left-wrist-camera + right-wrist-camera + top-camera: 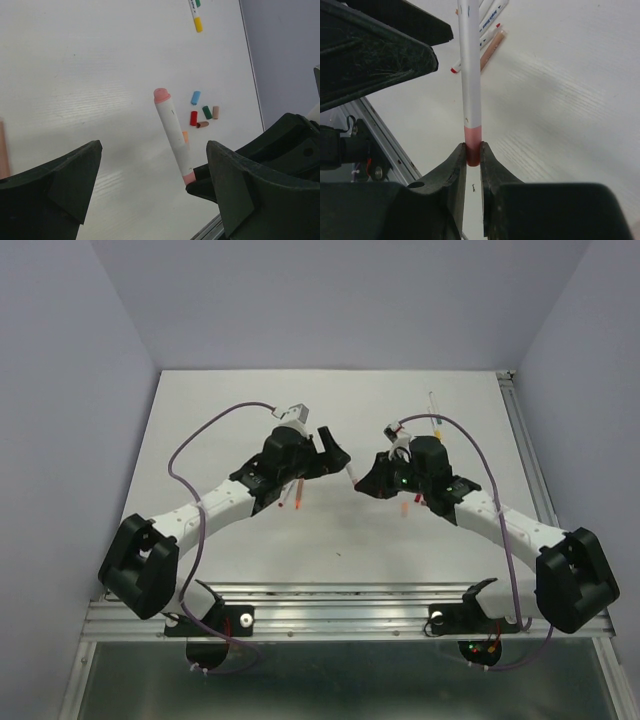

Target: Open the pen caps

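My right gripper (473, 150) is shut on the pink lower end of a white-barrelled pen (470, 75) and holds it above the table. The same pen (172, 140) shows in the left wrist view, with a pink cap (161, 95) on its far end. My left gripper (155, 192) is open and empty, its jaws wide apart just short of the pen. In the top view the left gripper (333, 452) and the right gripper (362, 480) meet at mid table. Several loose caps lie together on the table, among them blue (195, 97), green (207, 112) and red (193, 118).
Other pens lie on the table: a yellow-ended one (197, 20) far off, a few under the left arm (292, 496), and some at the back right (432, 418). A metal rail (340, 610) runs along the near edge. Grey walls stand on three sides.
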Tool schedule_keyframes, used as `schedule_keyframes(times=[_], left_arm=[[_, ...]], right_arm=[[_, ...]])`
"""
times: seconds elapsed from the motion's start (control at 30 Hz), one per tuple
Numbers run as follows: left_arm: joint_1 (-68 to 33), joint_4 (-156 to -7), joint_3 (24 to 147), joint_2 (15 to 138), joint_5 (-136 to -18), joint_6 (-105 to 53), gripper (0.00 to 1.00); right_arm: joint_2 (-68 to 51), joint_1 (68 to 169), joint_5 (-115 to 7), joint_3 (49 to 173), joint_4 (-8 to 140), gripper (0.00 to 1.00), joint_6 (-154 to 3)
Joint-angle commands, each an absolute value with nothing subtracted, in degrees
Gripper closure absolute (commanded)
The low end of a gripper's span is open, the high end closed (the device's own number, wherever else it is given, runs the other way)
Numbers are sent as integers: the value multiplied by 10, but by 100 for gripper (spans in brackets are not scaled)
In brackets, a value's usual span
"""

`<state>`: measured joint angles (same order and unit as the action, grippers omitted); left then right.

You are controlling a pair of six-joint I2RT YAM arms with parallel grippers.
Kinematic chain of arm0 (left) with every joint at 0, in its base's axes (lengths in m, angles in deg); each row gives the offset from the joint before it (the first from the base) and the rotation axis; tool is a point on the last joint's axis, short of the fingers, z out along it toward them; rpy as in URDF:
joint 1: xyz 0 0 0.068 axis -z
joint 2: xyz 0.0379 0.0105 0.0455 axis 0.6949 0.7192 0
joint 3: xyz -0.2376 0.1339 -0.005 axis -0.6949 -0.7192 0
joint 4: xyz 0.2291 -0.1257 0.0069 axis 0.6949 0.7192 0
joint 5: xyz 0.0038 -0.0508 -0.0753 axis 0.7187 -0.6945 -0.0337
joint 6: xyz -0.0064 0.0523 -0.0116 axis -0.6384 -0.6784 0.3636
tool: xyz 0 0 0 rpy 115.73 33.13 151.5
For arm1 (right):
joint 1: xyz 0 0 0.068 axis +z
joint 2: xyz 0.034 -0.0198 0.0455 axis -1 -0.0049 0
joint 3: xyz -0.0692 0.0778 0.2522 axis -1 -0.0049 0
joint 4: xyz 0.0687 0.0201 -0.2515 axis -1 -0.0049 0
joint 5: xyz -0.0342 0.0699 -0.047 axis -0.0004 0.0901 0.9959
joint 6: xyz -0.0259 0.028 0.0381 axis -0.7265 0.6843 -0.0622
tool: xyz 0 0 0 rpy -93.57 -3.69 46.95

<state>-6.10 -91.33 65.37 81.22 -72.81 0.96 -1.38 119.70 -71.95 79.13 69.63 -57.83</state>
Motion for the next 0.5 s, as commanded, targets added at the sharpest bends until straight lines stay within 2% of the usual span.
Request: schedule_keyframes(times=[0.0, 0.07, 0.27, 0.33, 0.37, 0.47], left_arm=[[-55, -963, 639, 818, -753, 30, 5], [-53, -965, 643, 824, -761, 35, 13], [-52, -980, 650, 849, -772, 47, 24], [-51, -981, 652, 861, -779, 50, 33], [-51, -982, 654, 863, -781, 52, 41], [-51, -984, 657, 870, -789, 58, 56]], right_arm=[[-13, 1207, -716, 799, 746, 99, -567], [-19, 1210, -712, 805, 750, 99, -566], [-36, 1220, -716, 832, 755, 99, -566], [-39, 1221, -716, 840, 752, 99, -565], [-40, 1222, -714, 842, 752, 99, -566], [-41, 1224, -703, 842, 755, 99, -564]])
